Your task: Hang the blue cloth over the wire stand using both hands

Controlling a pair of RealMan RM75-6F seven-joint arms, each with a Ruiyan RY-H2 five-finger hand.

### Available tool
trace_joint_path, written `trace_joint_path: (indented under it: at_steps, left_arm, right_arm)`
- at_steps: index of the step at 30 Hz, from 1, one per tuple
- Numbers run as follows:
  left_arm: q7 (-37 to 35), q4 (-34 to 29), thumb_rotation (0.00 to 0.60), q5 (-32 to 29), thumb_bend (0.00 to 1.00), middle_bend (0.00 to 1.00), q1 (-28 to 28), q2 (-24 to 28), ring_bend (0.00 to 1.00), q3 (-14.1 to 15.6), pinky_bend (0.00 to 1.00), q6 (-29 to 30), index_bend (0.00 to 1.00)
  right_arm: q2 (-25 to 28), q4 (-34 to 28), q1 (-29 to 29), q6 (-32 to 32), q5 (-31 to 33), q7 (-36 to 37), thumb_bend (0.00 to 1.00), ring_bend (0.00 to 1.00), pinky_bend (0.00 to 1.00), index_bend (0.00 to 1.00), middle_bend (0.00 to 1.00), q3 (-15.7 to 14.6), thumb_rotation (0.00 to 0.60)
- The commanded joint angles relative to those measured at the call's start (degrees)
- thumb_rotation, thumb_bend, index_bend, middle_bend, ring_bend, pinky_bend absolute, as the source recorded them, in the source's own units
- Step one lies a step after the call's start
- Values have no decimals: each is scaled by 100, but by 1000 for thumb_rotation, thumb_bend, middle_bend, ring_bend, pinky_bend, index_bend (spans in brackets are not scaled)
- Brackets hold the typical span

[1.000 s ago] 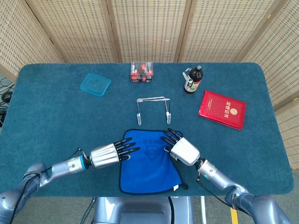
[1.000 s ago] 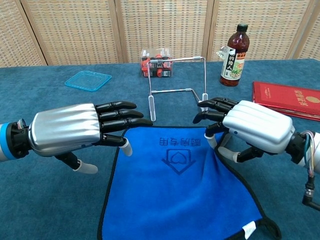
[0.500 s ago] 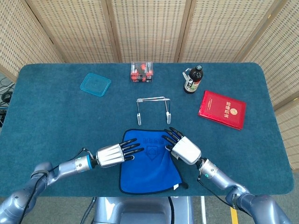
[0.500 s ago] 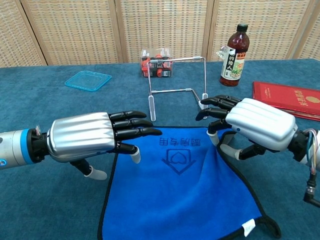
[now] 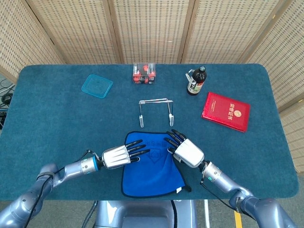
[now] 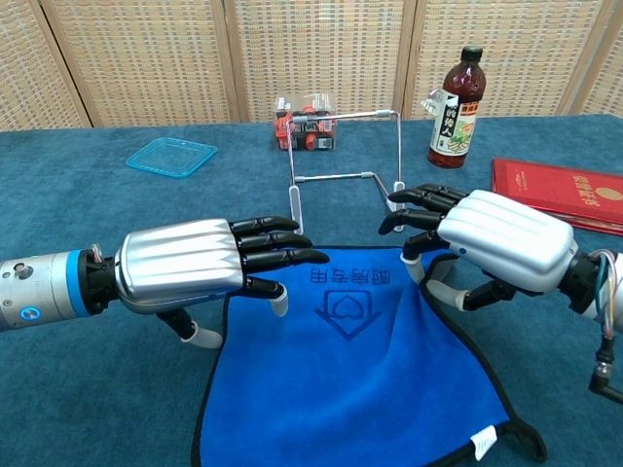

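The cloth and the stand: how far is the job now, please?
Only one corner is gripped yet: the cloth lies flat on the table, in front of the bare stand. In hand: the right hand pinches its far right corner; the left hand is open near the far left corner, holding nothing. Left: grip the left corner too, lift the cloth, drape it over the stand's top wire.

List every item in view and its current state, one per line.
Blue cloth: flat on table, not hung.
Wire stand: upright, bare.
Left hand: open, over cloth's left corner.
Right hand: pinching cloth's right corner.
Bottle: upright, capped.
Red booklet: closed, flat.
Blue lid: lying flat.
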Motion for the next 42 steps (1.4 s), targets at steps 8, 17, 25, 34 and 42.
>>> trace_joint_path:
  at_steps: [8, 17, 25, 34, 42]
  left_arm:
    - [101, -45, 600, -63, 227, 0, -115, -63, 0, 104, 0, -105, 423]
    - [68, -16, 600, -143, 371, 0, -118, -80, 0, 147, 0, -44, 454]
    - [-29, -19, 600, -278, 472, 0, -70, -131, 0, 110, 0, 84, 654]
    - [-268, -47, 600, -573, 484, 0, 44, -192, 0, -111, 0, 387, 705]
    - [-515, -179, 600, -887, 484, 0, 63, -154, 0, -438, 0, 800, 708]
  right_arm:
    - [-2, -29, 8, 18, 9, 16, 518, 49, 83, 617, 217, 14, 600]
    - [17, -46, 7, 21, 19, 22, 521, 49, 83, 617, 219, 20, 600]
    - [31, -65, 1, 27, 36, 35, 518, 49, 83, 619, 221, 31, 600]
    - [161, -326, -31, 120, 153, 155, 517, 49, 83, 620, 221, 157, 600]
    - [451, -1102, 9, 78, 348, 247, 517, 49, 83, 627, 222, 384, 600]
